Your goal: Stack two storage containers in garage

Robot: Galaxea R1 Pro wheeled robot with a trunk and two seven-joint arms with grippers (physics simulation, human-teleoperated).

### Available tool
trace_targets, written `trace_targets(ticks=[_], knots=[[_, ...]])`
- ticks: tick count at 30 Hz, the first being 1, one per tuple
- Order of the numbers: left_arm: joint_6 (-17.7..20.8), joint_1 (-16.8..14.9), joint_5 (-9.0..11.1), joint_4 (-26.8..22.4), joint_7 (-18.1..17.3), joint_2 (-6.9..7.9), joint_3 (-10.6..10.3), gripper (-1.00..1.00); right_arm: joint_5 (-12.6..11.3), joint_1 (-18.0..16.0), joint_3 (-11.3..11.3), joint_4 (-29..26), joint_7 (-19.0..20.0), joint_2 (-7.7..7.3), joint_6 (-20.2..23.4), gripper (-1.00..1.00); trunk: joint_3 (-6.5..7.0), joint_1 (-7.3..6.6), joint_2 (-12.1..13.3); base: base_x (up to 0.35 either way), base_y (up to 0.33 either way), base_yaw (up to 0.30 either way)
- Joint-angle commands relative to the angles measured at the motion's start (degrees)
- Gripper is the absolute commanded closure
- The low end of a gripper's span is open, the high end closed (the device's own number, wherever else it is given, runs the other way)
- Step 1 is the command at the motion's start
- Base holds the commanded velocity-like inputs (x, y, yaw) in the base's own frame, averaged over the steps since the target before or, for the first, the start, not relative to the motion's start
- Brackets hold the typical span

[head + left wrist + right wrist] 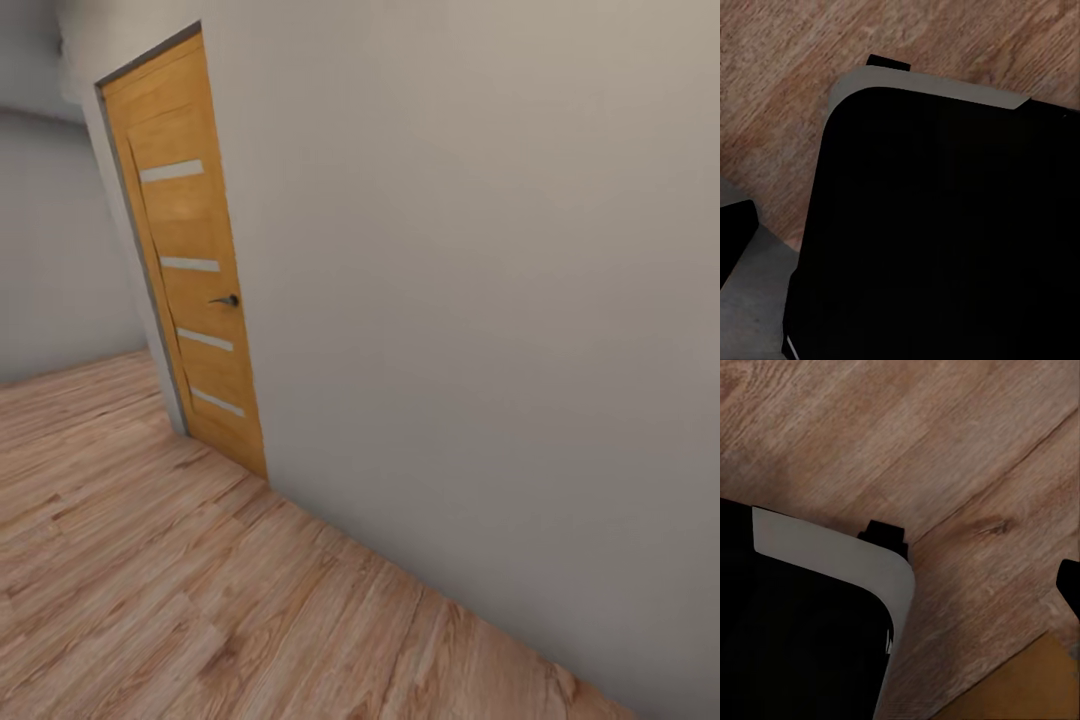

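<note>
The storage containers are out of view, and so is the garage. In the head view I face a cream wall [480, 300] with a shut wooden door [190, 260] in a hallway with a light wood-plank floor [150, 600]. Both wrist views look down at the plank floor and at my own black base with its grey rim [937, 82] [832, 551]. A dark tip [733, 234] sits at the edge of the left wrist view and another dark tip [1069, 589] at the edge of the right wrist view. They may be fingers.
The door has a dark lever handle [228, 300] and several pale glass strips. The wall runs close along my right side. The floor opens out toward the left, where another grey wall [50, 250] stands farther back. An orange-brown patch [1027, 682] shows in the right wrist view.
</note>
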Motion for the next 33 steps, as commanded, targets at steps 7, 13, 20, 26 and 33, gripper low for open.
trace_targets(ticks=[7,13,20,26,33], knots=[[-0.09,0.02,0.31,-0.06,0.01,0.05,0.02,-1.0,-0.61,-0.07,0.41,0.18,0.3,0.0,-0.33,-1.0,-0.05,0.02,-0.02,0.239,0.0,0.279],[-0.09,-0.01,0.31,-0.05,0.01,0.07,0.01,-1.0,-0.61,-0.07,0.41,0.18,0.3,0.06,-0.33,-1.0,-0.05,0.02,-0.02,0.284,0.0,0.279],[-0.09,0.01,0.31,0.01,0.01,0.0,0.01,-1.0,-0.6,-0.07,0.4,0.18,0.3,0.01,-0.27,-1.0,-0.05,0.02,-0.02,0.295,0.0,0.279],[-0.09,0.02,0.31,0.02,0.01,-0.01,0.01,-1.0,-0.61,-0.07,0.41,0.18,0.3,0.0,-0.25,-1.0,-0.05,0.02,-0.02,0.296,0.0,0.279],[-0.09,0.02,0.28,0.02,0.01,-0.05,0.01,-1.0,-0.61,-0.07,0.35,0.18,0.3,0.0,-0.25,-1.0,-0.05,0.02,-0.02,0.296,0.0,0.278]])
